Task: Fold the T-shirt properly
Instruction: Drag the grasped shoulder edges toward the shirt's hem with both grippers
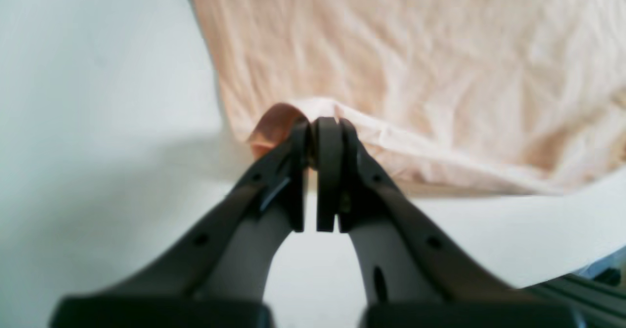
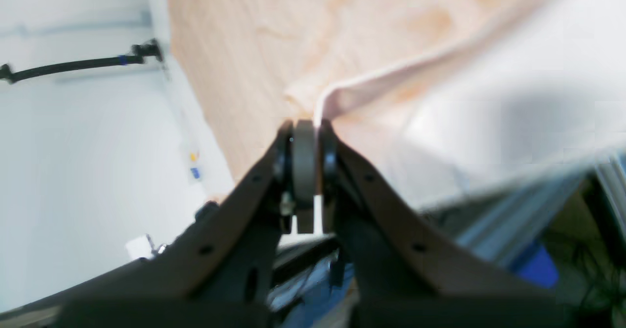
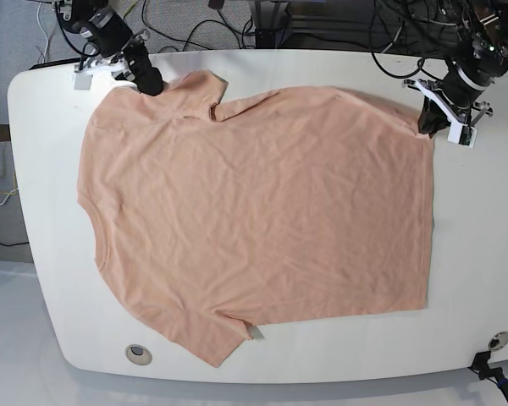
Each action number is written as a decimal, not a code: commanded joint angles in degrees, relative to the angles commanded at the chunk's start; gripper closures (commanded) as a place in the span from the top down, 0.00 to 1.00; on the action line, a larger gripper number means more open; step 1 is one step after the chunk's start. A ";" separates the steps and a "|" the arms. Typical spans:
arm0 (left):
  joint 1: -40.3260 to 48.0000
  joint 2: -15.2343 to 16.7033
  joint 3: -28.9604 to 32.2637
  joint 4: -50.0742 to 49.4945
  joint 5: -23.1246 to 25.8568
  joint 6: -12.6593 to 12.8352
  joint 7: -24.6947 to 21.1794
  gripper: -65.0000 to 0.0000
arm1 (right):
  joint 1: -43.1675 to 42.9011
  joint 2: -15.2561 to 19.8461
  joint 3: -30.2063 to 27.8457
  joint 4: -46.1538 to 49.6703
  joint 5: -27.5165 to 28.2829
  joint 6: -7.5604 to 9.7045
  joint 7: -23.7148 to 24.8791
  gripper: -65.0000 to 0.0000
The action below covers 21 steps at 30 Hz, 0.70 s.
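"Base view?"
"The T-shirt [image 3: 262,211] is covering the worktop [image 3: 51,254]; uneven lifting could be skewing its fold."
"Left wrist?"
"Left end effector [image 1: 313,144], pinching the T-shirt's corner."
"Right wrist?"
"Right end effector [image 2: 315,147], clamping the T-shirt's edge; slipping threatens."

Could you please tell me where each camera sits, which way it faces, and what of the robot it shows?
Left wrist: on the left arm, looking along its fingers, closed on the T-shirt's hem corner.
Right wrist: on the right arm, looking along its own fingers, pinching cloth near the shirt's other end.
Base: above the table, facing down; both arms enter from its top edge, the left on the view's right.
Both wrist views share the shirt's raised near edge.
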 joint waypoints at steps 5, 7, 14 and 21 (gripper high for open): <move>-5.27 0.00 0.09 -0.44 0.35 0.00 1.85 0.00 | 5.80 0.44 0.09 -0.62 0.00 0.00 0.00 0.00; -7.74 0.00 0.09 -1.41 0.35 0.00 3.52 0.00 | 8.00 1.41 -0.09 -2.29 0.00 0.00 0.00 0.00; -13.10 -0.18 0.09 -9.76 0.44 0.00 4.40 0.00 | 16.79 3.52 -0.09 -9.41 0.00 0.09 -0.18 0.00; -19.34 -1.05 0.18 -22.24 0.44 0.00 4.13 0.00 | 28.66 5.01 -0.09 -18.37 -3.73 0.44 -4.40 0.00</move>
